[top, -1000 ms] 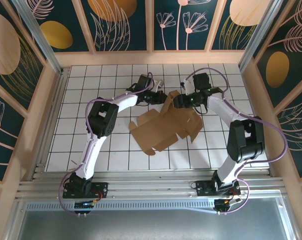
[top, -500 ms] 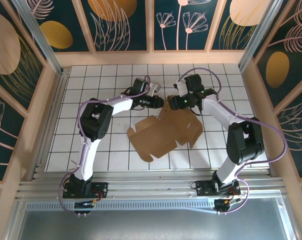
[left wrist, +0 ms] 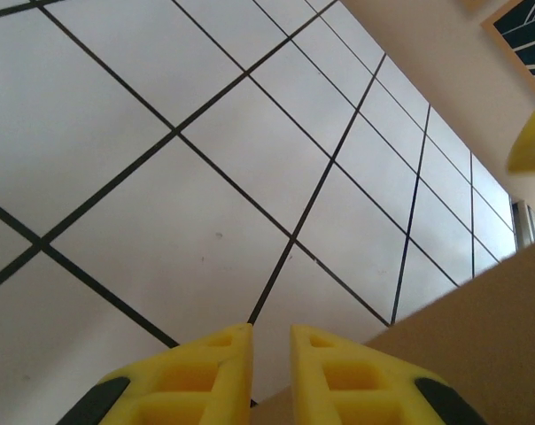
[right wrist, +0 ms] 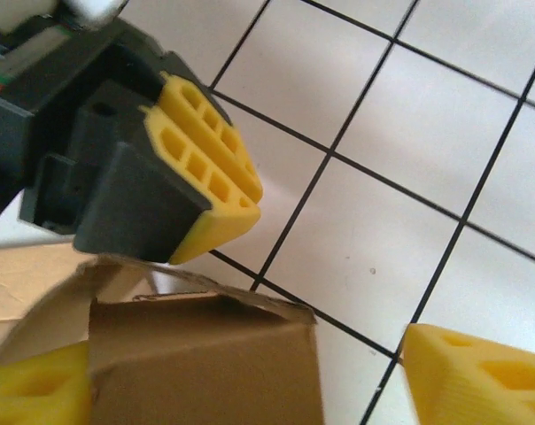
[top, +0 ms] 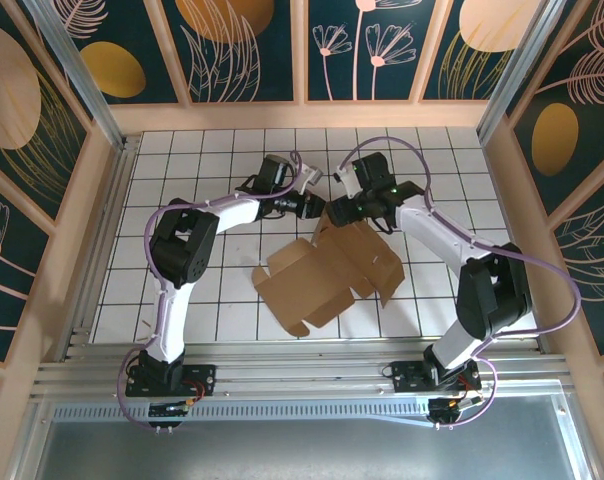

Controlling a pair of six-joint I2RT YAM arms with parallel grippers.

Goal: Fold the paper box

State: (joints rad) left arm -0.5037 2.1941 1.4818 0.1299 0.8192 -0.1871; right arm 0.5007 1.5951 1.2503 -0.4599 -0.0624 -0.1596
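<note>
Paper box (top: pixel 327 272) lying half-flat, long axis running near-left to far-right. Left gripper (left wrist: pixel 270 341) hovering nearly pressed together, pinching nothing. Right gripper (right wrist: pixel 241 376) spreading wide around raised flap (right wrist: pixel 205 359).

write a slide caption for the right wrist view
Paper box flap raised between open right fingers, left fingers nearly closed beyond.

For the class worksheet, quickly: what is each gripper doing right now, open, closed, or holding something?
Left gripper: nearly shut, a narrow gap between its fingers, holding nothing.
Right gripper: open wide, straddling a raised flap of the paper box; not clamped on it.
</note>
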